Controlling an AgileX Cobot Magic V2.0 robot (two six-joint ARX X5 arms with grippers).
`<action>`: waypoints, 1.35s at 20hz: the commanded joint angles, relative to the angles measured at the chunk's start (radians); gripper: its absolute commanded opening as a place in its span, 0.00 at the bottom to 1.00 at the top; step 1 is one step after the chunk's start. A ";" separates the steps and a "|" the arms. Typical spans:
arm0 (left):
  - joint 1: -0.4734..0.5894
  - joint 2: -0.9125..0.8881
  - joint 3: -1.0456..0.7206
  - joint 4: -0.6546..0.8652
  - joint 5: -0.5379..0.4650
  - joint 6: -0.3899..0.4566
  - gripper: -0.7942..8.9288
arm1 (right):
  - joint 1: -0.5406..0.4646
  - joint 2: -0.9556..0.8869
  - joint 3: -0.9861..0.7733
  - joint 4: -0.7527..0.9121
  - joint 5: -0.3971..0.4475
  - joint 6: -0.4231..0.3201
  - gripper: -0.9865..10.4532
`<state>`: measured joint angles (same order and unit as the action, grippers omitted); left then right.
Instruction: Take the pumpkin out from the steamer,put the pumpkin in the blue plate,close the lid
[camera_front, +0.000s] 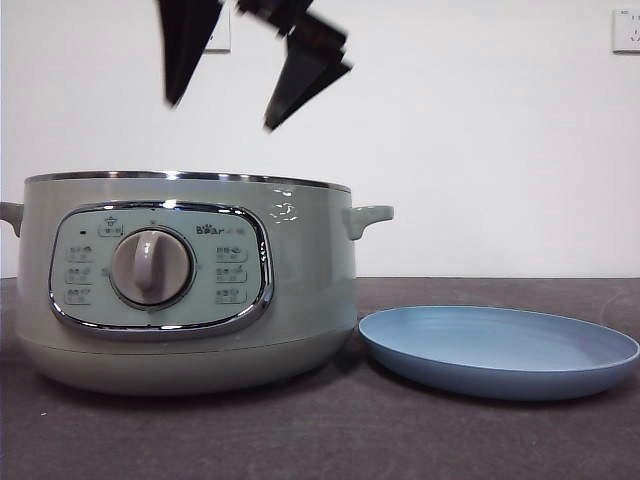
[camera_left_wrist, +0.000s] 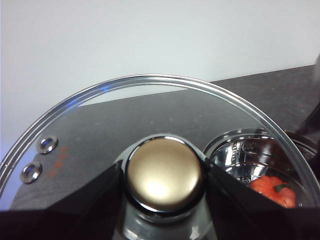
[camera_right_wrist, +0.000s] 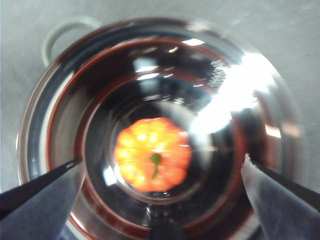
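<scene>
The pumpkin (camera_right_wrist: 152, 154) sits at the bottom of the steamer's shiny metal bowl, near the middle, stem up, its orange ribs mirrored in the polished walls. Nothing touches it. In the left wrist view it shows again through glass as a small orange patch (camera_left_wrist: 273, 190) low inside the open bowl.

The steamer (camera_front: 190, 285) stands on the dark table (camera_front: 320, 440) with its lid off, the chrome rim bare along the top, the grey dial and control panel facing the front camera, and a side handle sticking out toward the blue plate (camera_front: 500, 350). The plate lies flat on the table just beside the steamer's base, holding nothing; I cannot tell whether the two touch.

The right hand (camera_right_wrist: 160, 170) hangs above the open steamer, looking straight down into it, jaws spread wide with one on either side of the pumpkin and well above it, gripping nothing. In the front view the same hand (camera_front: 225, 110) shows as two dark pointed tips over the steamer's rim, clear of it.

The lid (camera_left_wrist: 150, 130) is held up in the air off to one side of the steamer by the left hand (camera_left_wrist: 164, 180), whose two jaws are clamped on the knob (camera_left_wrist: 164, 172) from both sides. The glass dome with its chrome rim fills most of that view, with the steamer's open bowl seen through it below.
</scene>
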<state>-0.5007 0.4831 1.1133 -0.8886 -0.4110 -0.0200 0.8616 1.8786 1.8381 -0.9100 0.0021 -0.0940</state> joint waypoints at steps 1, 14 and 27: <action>-0.002 -0.009 0.008 0.050 -0.005 -0.012 0.07 | 0.011 0.066 0.000 0.010 0.005 -0.010 0.62; -0.002 -0.007 0.008 0.050 0.000 -0.034 0.07 | 0.019 0.223 0.000 0.055 -0.002 -0.028 0.08; -0.003 0.202 0.008 0.179 0.134 -0.028 0.07 | -0.175 -0.303 -0.109 -0.424 0.291 0.212 0.08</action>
<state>-0.5007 0.6952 1.1133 -0.7666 -0.2745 -0.0463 0.6838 1.5803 1.7454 -1.3334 0.2729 0.0624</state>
